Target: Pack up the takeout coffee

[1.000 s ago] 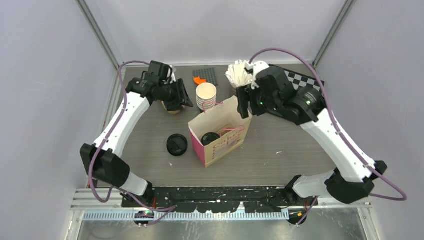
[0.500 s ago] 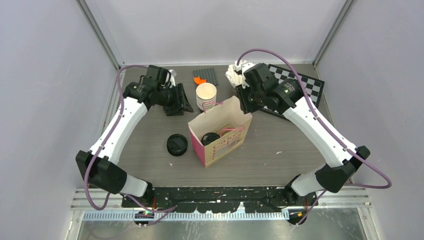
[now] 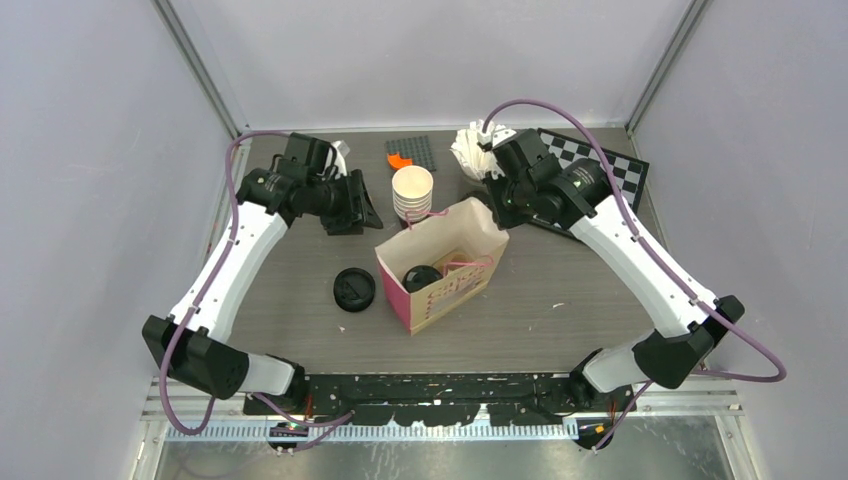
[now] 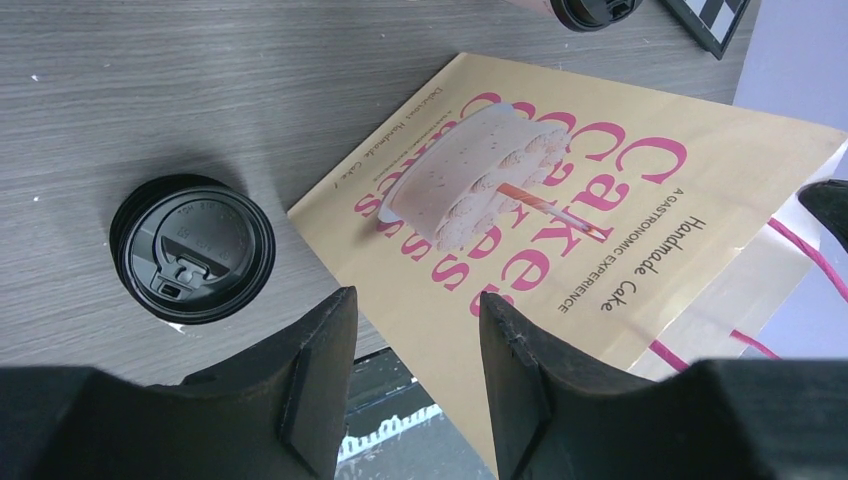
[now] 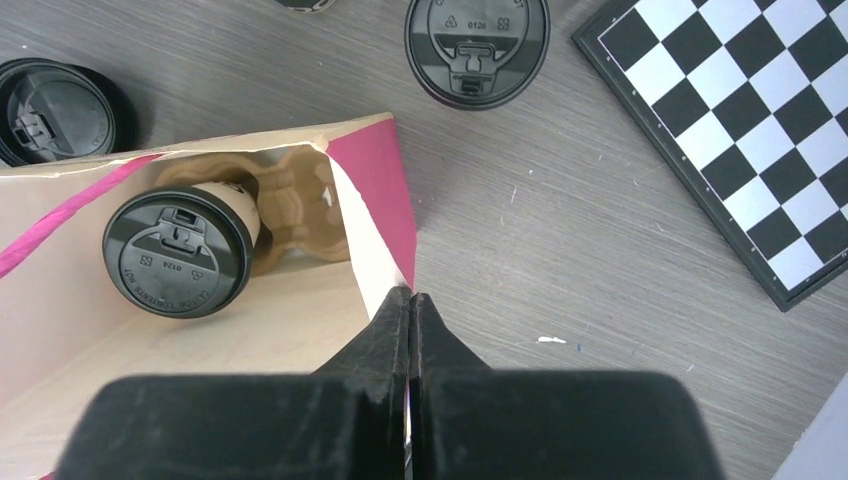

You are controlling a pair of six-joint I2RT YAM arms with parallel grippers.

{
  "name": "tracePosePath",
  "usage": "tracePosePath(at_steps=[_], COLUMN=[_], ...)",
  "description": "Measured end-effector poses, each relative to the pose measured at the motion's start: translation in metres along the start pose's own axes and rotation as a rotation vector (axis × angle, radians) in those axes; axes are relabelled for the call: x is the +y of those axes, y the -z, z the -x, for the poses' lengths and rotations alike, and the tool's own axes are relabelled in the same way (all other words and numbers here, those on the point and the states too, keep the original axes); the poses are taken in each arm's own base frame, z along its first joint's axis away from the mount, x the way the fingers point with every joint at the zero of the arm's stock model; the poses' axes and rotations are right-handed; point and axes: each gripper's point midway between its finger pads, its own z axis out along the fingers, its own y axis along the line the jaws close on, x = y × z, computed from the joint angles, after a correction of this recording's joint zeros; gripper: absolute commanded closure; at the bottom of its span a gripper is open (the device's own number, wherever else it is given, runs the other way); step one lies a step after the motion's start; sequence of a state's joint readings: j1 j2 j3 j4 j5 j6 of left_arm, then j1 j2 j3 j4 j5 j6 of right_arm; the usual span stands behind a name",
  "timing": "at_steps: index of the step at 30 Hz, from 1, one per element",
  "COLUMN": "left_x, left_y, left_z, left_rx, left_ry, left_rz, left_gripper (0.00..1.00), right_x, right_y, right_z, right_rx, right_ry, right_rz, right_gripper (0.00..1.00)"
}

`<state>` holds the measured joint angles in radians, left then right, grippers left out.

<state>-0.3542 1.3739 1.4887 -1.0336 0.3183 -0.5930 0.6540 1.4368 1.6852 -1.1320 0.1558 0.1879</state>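
Plainly, one takeout coffee (image 5: 180, 250) is seen inside the paper bag (image 3: 450, 288), lid upward, seated in a brown pulp carrier (image 5: 300, 215) at the bag's bottom. Only its black lid and a sliver of cup wall are shown; the rest is hidden by the bag's walls.

A second lidded cup (image 5: 478, 45) is found outside the bag, just beyond its far side, btwn the bag and the checkerboard (image 5: 740, 130). From the R wrist cam. only the lid is visible. In the L wrist view the cup is cut off by the frame's top edge, so little of its body can be made out. From overhead it is mostly covered by the R arm.

The R gripper (image 5: 408, 297) is pressed fully closed, tips set right at the bag's rim by the magenta side panel. Whether paper is pinched btwn the fingers can't be told, as the contact spot is covered by the fingers themselves. The L gripper (image 4: 415, 310) is held partly spread w/ nothing btwn its fingers, off the bag's L side.

A loose black lid (image 4: 192, 250) is laid flat on the table (image 5: 560, 260) just beside the bag's L face. A stack of lidless cups (image 3: 412, 190) is stood just behind the bag. A dark object at the top edge of the R wrist view is cropped too much to be identified.
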Motion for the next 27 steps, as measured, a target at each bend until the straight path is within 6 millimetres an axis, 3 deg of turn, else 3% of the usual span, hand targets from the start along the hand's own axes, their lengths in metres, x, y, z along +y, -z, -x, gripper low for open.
tracePosePath(at_steps=[7, 18, 27], left_x=[0.002, -0.003, -0.007], left_y=[0.001, 0.002, 0.002], left_z=[-0.004, -0.007, -0.008], left_rx=[0.013, 0.031, 0.039], left_ry=[-0.012, -0.016, -0.02], left_rz=[0.008, -0.024, -0.042], left_gripper=[0.5, 0.49, 0.49], right_x=[-0.009, -0.055, -0.06], right_y=[0.009, 0.045, 0.068], right_z=[-0.015, -0.044, -0.047], right_rx=[0.045, 0.104, 0.122], right_ry=[-0.015, -0.128, -0.193], right_rz=[-0.035, -0.187, -0.213], right_gripper=[1.0, 1.0, 1.0])
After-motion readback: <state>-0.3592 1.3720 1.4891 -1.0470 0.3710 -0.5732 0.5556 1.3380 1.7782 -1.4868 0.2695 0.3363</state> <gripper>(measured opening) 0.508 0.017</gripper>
